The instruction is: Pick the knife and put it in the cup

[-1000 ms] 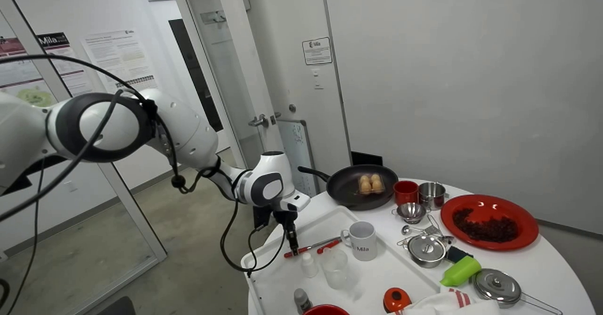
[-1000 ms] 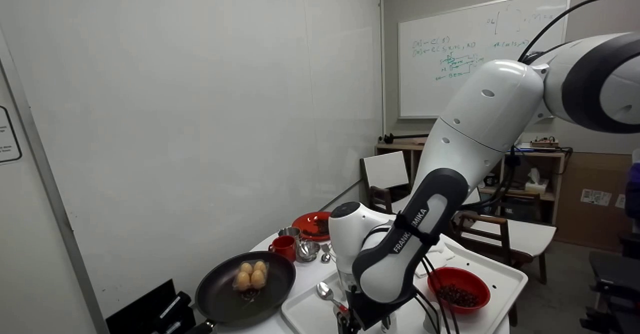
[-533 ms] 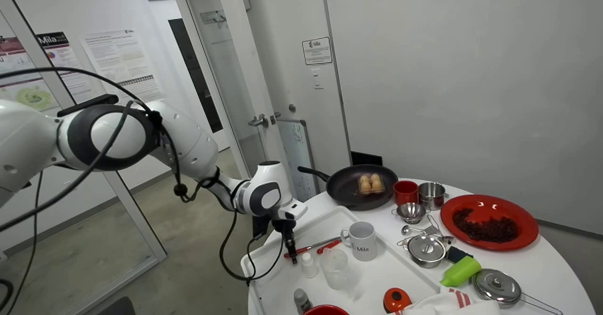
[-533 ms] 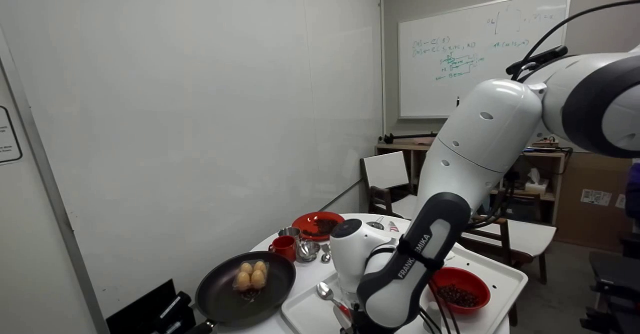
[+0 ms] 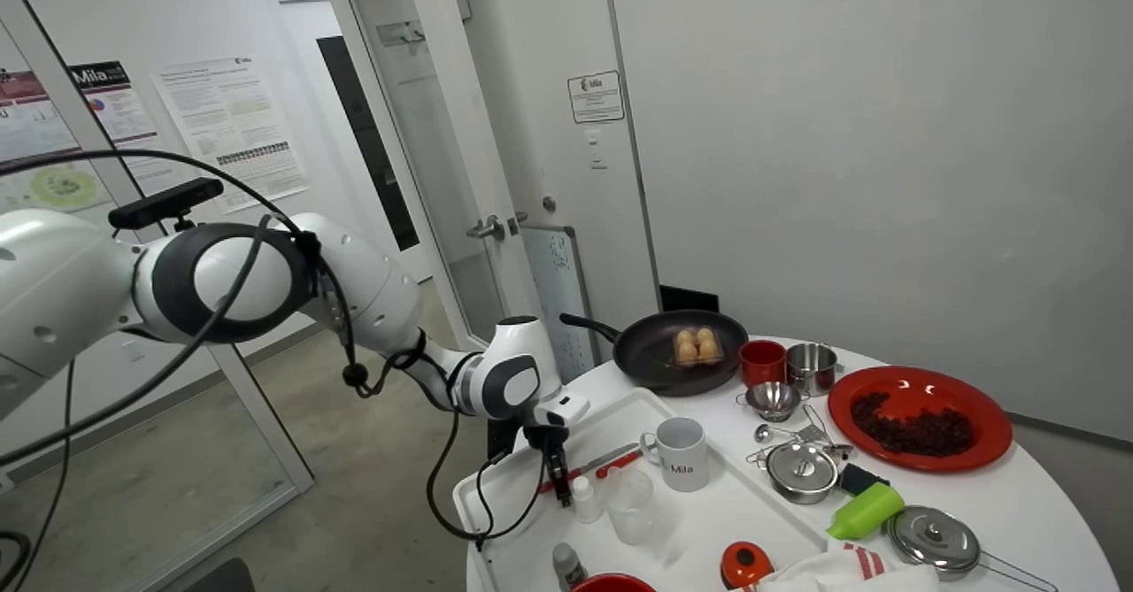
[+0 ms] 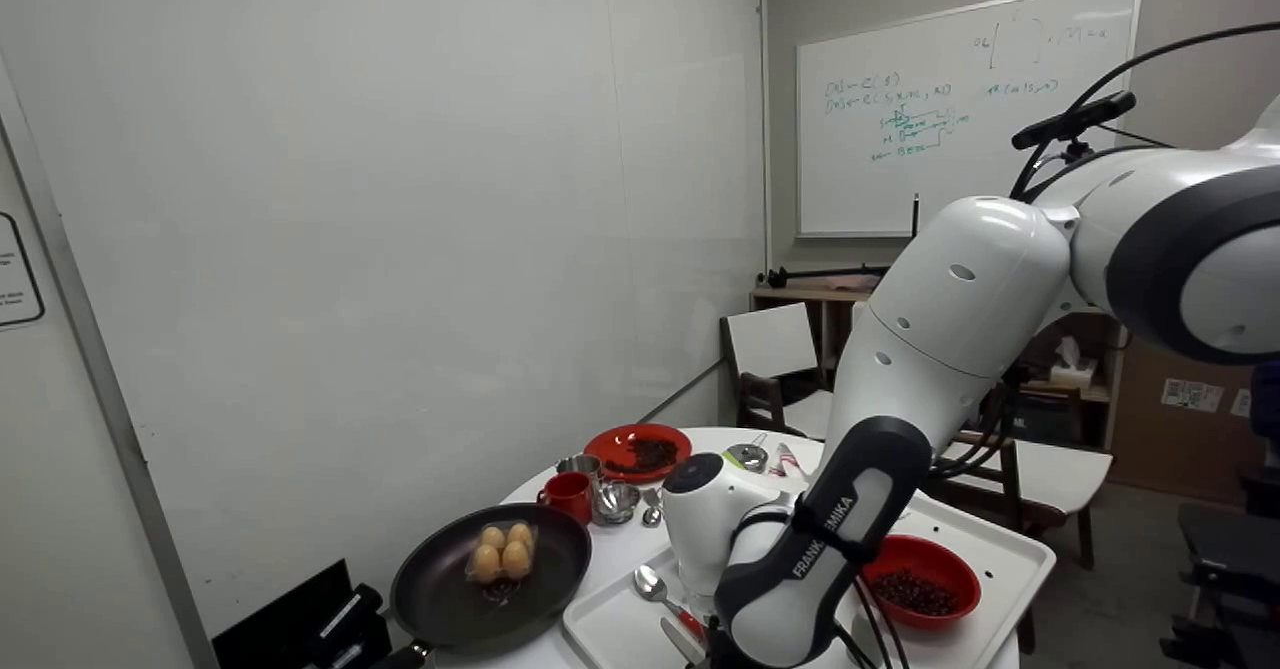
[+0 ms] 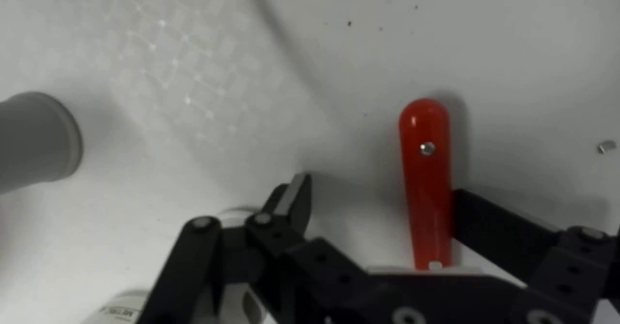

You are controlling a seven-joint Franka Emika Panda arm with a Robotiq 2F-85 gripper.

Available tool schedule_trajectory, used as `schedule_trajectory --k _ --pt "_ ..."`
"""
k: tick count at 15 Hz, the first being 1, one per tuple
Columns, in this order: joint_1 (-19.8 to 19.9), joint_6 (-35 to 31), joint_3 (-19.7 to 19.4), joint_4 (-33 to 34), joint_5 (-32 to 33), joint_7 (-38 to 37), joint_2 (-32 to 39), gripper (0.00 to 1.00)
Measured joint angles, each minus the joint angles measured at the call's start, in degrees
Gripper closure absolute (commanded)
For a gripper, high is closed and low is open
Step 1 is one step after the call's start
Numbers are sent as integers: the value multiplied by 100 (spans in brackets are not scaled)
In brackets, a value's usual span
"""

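Wrist view: the jaws stand wide apart astride the red handle of the knife [image 7: 430, 188], gripping nothing; one side touches or nearly touches it, hard to say which, and their linkage hides the rest. In an exterior view its pale blade lies on the white tray [image 5: 735, 512] near the mug [image 5: 683, 468]. An exterior view loses most of the jaws below its bottom edge.

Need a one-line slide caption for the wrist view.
On the white tray, the open pincer straddles the knife's red handle, one finger seemingly touching it, the other well clear.
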State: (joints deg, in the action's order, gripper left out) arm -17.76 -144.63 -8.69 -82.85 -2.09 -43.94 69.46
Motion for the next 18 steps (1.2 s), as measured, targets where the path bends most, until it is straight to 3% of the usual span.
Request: schedule_trajectory --k 5,16,17,18 --pt "-2 4 17 114 0 -4 0 94" --pt "2 -129 167 138 -2 19 -9 95" --pt "4 -134 176 138 -2 26 -10 69" --pt "8 -136 186 138 -3 36 -10 70"
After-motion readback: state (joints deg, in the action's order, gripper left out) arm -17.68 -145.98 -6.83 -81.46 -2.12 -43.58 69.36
